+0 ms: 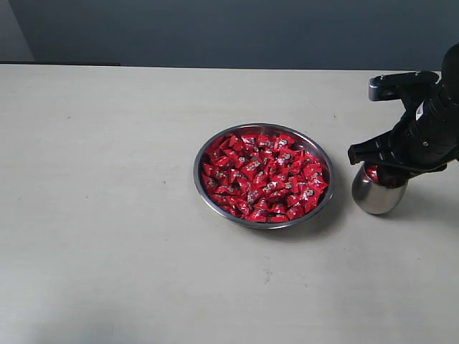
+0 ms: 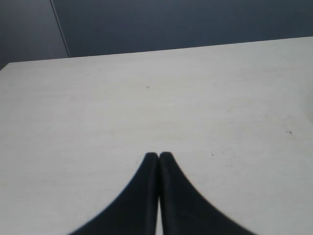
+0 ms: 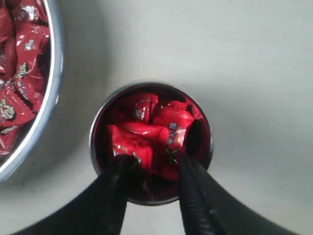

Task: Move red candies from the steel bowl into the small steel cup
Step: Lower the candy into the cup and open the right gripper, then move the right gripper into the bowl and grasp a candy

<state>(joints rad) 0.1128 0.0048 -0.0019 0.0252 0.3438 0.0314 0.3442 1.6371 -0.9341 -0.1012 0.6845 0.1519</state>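
The steel bowl (image 1: pixel 196 176) sits mid-table, heaped with red candies (image 1: pixel 264 175). Just right of it stands the small steel cup (image 1: pixel 375 198), and my right gripper (image 1: pixel 381 169) hangs directly over its mouth. In the right wrist view the cup (image 3: pixel 146 86) holds several red candies (image 3: pixel 142 139). My right gripper (image 3: pixel 156 160) is open, its two black fingers spread apart at the cup's rim, and no candy is pinched between them. The bowl's rim (image 3: pixel 56 73) shows beside the cup. My left gripper (image 2: pixel 159 155) is shut on nothing over bare table.
The pale tabletop (image 1: pixel 107 215) stretches wide to the left and front of the bowl. A dark wall (image 1: pixel 229 29) runs behind the table's far edge. The left arm does not show in the exterior view.
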